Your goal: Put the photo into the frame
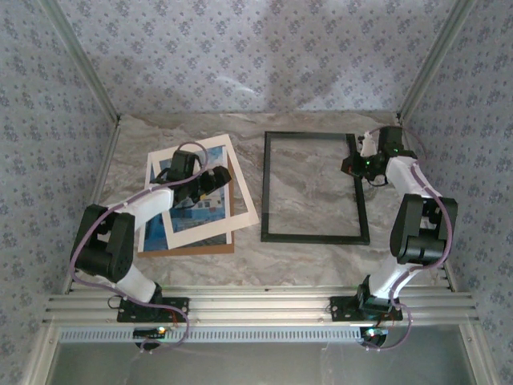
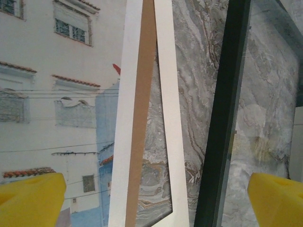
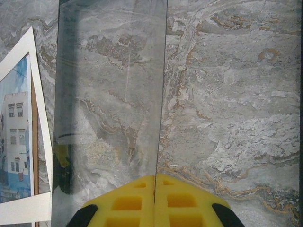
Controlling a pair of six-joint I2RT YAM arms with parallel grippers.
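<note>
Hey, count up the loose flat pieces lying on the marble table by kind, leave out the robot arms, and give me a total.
Photo: 1
Cream mat: 1
Brown backing board: 1
Black frame: 1
Total: 4

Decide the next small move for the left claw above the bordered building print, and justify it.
Probably lower the open left claw onto the cream-bordered paper photo of blue-and-white buildings and close on its border edge: it hovers above the print, holding nothing, while the thin black rectangular frame lies beside it.
</note>
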